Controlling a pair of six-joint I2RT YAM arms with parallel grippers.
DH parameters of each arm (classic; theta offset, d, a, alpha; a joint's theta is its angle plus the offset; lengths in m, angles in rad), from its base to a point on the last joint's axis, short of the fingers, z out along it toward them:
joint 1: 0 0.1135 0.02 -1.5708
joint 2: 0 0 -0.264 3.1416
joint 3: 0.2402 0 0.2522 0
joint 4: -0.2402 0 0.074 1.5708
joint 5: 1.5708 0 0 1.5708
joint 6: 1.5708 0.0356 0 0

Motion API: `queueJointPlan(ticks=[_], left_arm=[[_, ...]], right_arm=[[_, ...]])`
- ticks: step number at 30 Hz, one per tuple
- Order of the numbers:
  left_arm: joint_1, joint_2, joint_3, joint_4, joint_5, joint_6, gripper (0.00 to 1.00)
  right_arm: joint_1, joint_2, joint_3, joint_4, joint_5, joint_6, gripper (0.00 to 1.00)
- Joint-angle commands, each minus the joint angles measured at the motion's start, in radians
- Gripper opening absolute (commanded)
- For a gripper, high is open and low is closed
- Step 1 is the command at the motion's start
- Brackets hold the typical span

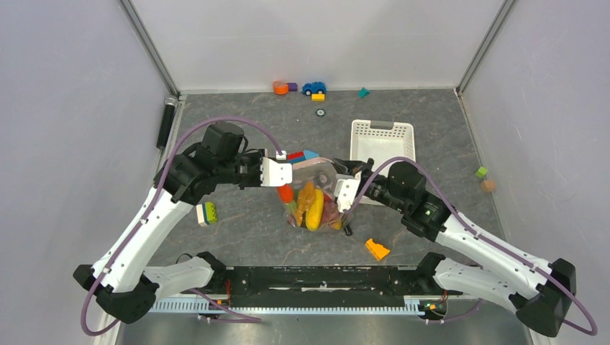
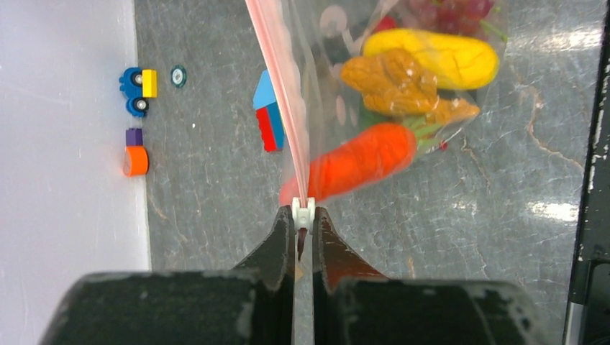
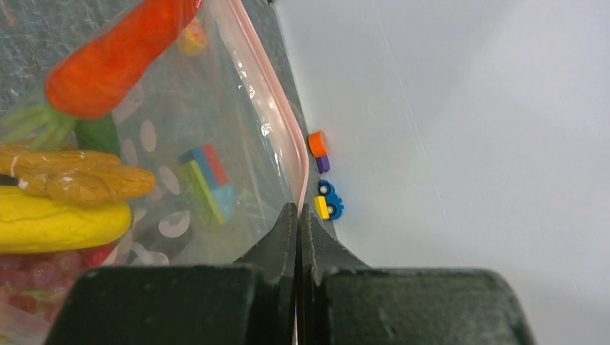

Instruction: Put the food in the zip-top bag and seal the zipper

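The clear dotted zip-top bag (image 1: 316, 194) hangs between both grippers over the middle of the table. Inside it lies the food: an orange carrot (image 2: 360, 162), a yellow piece (image 2: 439, 57) and a brownish piece (image 2: 392, 83), with dark red bits behind them. My left gripper (image 2: 304, 212) is shut on the small white slider at one end of the pink zipper (image 2: 284, 93). My right gripper (image 3: 297, 208) is shut on the pink zipper (image 3: 277, 122) at the bag's other end. In the top view the left gripper (image 1: 286, 172) and right gripper (image 1: 344, 192) flank the bag.
A white lattice basket (image 1: 383, 140) stands just behind the right gripper. An orange wedge block (image 1: 377, 249) lies near the front and a green-white brick (image 1: 208, 213) under the left arm. A red-blue brick (image 1: 303, 154) sits behind the bag. A toy car (image 1: 313, 88) and small blocks line the back wall.
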Motion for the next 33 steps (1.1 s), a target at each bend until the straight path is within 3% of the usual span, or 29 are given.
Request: queueJointPlan(ticks=[1, 6, 11, 16, 28, 33], left_arm=[[0.005, -0.015, -0.012, -0.001, -0.093, 0.040, 0.02], [0.004, -0.035, -0.004, 0.052, -0.103, 0.012, 0.02], [0.005, -0.068, 0.009, 0.165, -0.076, -0.063, 0.02], [0.005, -0.094, 0.015, 0.238, -0.089, -0.104, 0.02], [0.005, -0.134, 0.074, 0.164, -0.416, 0.016, 0.02], [0.005, -0.133, 0.125, 0.110, -0.460, 0.044, 0.02]], right_arm=[[-0.019, -0.068, -0.022, -0.003, 0.157, 0.037, 0.00], [-0.019, -0.100, -0.032, 0.022, 0.108, 0.068, 0.00], [-0.020, -0.081, -0.012, 0.132, -0.086, 0.141, 0.00], [-0.019, -0.003, 0.057, 0.262, -0.098, 0.279, 0.00], [0.022, 0.289, 0.195, 0.419, -0.433, 0.605, 0.00], [0.051, 0.392, 0.220, 0.582, -0.617, 0.779, 0.00]])
